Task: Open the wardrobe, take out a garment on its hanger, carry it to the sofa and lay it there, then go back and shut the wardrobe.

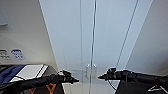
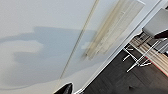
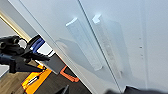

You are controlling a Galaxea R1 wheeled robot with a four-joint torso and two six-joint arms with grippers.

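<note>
wardrobe (image 1: 95, 37) doors shut (handles (image 1: 91, 70) between both arms)

Wardrobe (image 1: 107, 37) doors: smooth white panels, semi-gloss, with soft reflections and shadows on the faces. Handles (image 3: 85, 45): pale silvery metal look, satin, with bright highlights at the upper ends. Floor (image 2: 117, 77) in left wrist view: dark wood-grain planks, low sheen. Chair frame (image 2: 140, 58) beside the wardrobe: thin bright metal tubing, shiny. Left gripper (image 1: 75, 80) and right gripper (image 1: 101, 76): black, matt casing, plastic or coated metal; could not tell which.
</note>
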